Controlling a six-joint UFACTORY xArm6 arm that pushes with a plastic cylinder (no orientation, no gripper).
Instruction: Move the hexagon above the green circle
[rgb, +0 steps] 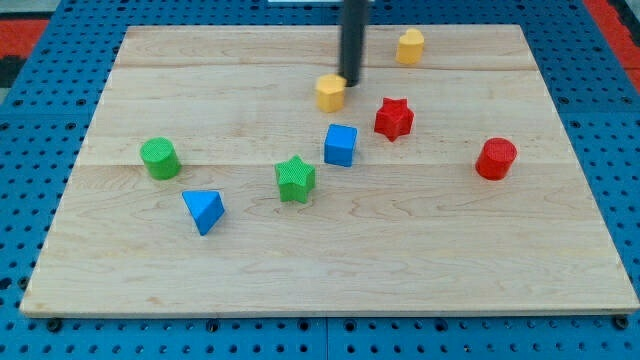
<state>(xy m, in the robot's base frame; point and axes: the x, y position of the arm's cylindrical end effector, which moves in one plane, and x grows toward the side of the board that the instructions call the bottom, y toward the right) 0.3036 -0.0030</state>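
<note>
A yellow hexagon (331, 92) lies near the board's top middle. My tip (352, 81) is right beside it, touching or nearly touching its upper right edge. The green circle (159, 158), a short cylinder, stands at the view's left, well below and left of the hexagon. The rod comes down from the view's top.
A second yellow block (410, 46) lies at the top right. A red star (394, 118), blue cube (341, 145), green star (295, 179), blue triangle (204, 210) and red cylinder (495, 158) are spread across the wooden board (330, 270).
</note>
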